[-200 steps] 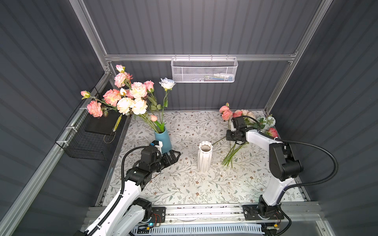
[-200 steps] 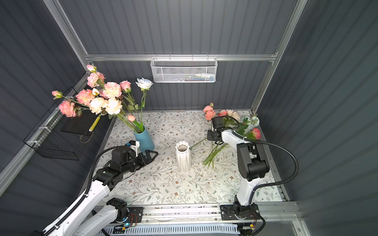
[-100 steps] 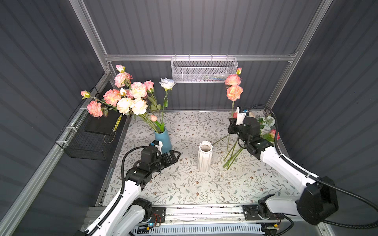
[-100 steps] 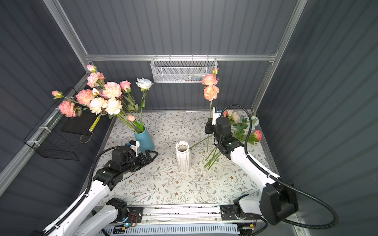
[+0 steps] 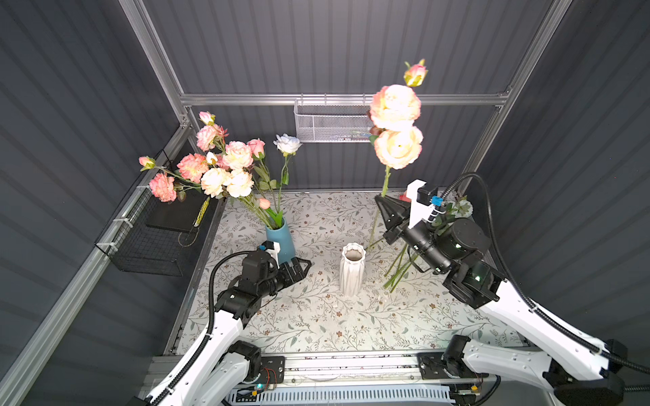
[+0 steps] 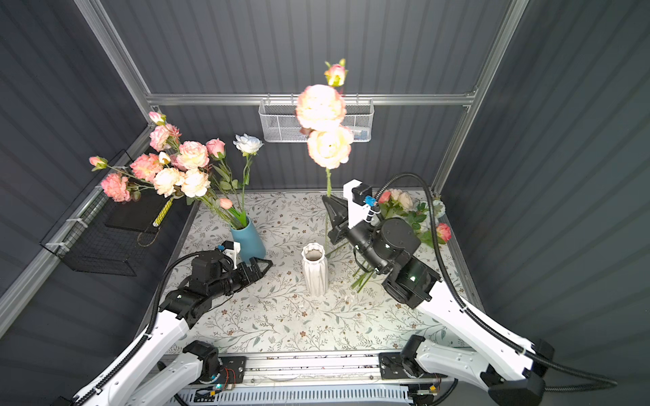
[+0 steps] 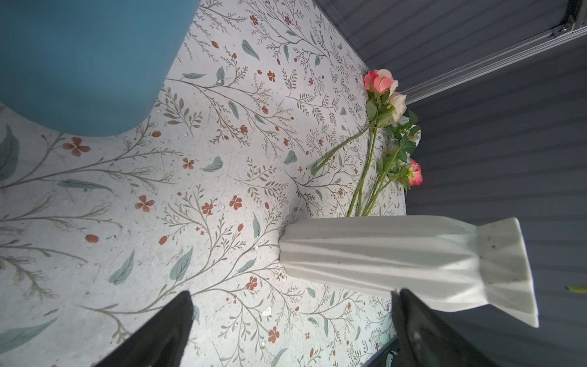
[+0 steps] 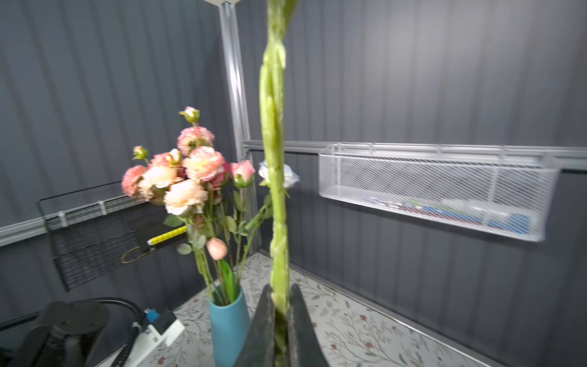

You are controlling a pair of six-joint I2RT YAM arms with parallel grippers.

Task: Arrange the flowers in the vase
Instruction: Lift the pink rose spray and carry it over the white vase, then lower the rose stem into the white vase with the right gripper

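White vase (image 5: 351, 277) by held stem (image 8: 275, 206), blue vase (image 5: 283, 239), loose flowers (image 7: 401, 144)

Dark grey ribbed walls (image 5: 334, 45) close the cell in on three sides, framed by slanting aluminium posts (image 5: 153, 52) and a horizontal rail (image 5: 246, 99) across the back. A white mesh basket (image 5: 327, 123) hangs from that rail, and a black wire basket (image 5: 147, 242) hangs on the left wall. The bench (image 5: 316, 323) is covered with a pale cloth printed with leafy sprigs and is brightly lit.
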